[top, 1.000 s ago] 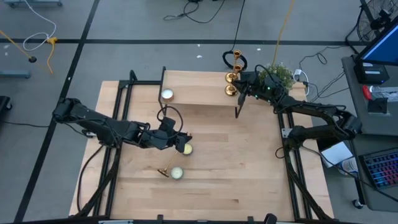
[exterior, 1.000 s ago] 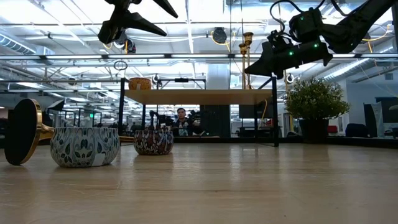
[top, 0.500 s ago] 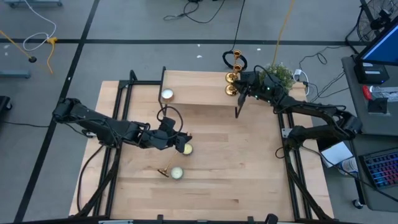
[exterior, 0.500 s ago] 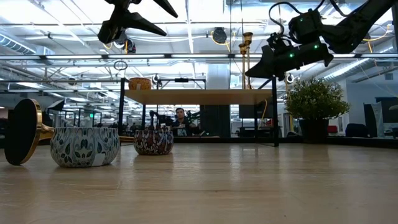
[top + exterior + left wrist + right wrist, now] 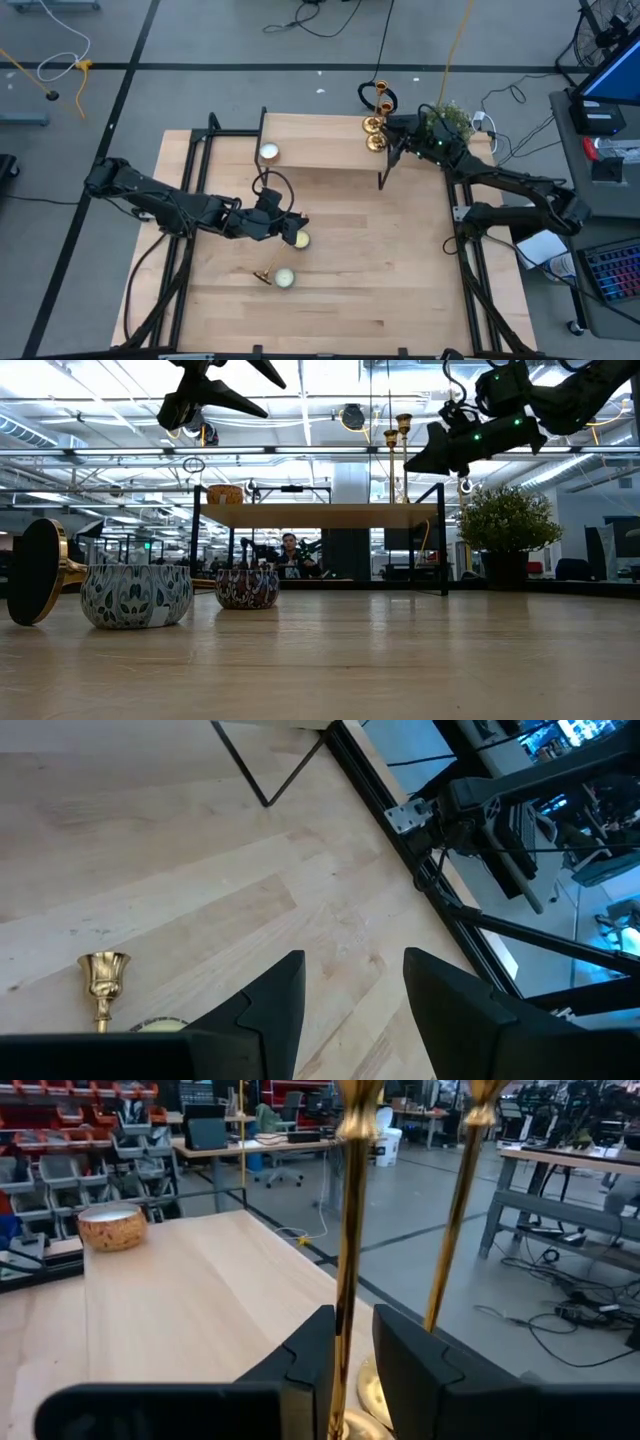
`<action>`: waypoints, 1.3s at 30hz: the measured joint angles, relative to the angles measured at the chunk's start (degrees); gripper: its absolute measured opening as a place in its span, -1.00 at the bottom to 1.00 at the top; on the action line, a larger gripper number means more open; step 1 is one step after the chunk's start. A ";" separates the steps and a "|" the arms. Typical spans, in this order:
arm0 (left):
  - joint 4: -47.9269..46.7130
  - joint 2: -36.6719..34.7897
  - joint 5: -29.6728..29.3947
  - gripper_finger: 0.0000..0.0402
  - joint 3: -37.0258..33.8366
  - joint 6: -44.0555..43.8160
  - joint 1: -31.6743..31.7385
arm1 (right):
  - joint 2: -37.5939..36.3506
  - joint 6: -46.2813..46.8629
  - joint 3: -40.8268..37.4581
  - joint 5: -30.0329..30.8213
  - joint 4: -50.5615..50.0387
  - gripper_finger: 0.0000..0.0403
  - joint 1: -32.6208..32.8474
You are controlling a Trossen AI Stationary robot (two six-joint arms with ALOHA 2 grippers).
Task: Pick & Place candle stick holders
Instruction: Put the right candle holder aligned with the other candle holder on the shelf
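At the right end of the raised shelf (image 5: 320, 155): two candle stick holders (image 5: 376, 133), upright, close together. Right gripper (image 5: 354, 1318) level with their stems, fingers parted a little either side of the nearer stem (image 5: 347, 1230) (a sliver of gap on one side at least), not clamped on it. Second stem (image 5: 455, 1210) just beyond, clear of the fingers. Near the shelf's other end, a small round tin (image 5: 269, 152). Beside the shelf's right end, a potted plant (image 5: 505, 520).

Lower down, on the table (image 5: 400, 270): third holder (image 5: 262, 277) on its side, touching or nearly touching a patterned tin (image 5: 285, 279); cannot tell which. Another tin (image 5: 298, 239) a little farther up the table. Left gripper (image 5: 355, 958) over that tin, well above the wood, fingers spread about halfway, holding nothing.
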 joint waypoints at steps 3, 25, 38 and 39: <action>0.02 0.00 -0.01 -0.12 0.00 0.20 0.00 | -1.44 -0.14 0.02 -0.32 -1.32 -0.65 0.00; 0.02 0.00 0.26 -0.12 0.00 0.99 -0.74 | -1.90 0.43 0.04 -1.61 -3.37 -0.65 1.51; -0.02 0.00 0.06 -0.12 0.00 1.14 -0.70 | -1.22 1.18 0.04 -0.30 -3.54 -0.65 1.51; -0.02 0.00 0.07 -0.12 0.00 1.20 -0.70 | -1.22 1.32 0.04 -0.34 -3.59 -0.65 1.51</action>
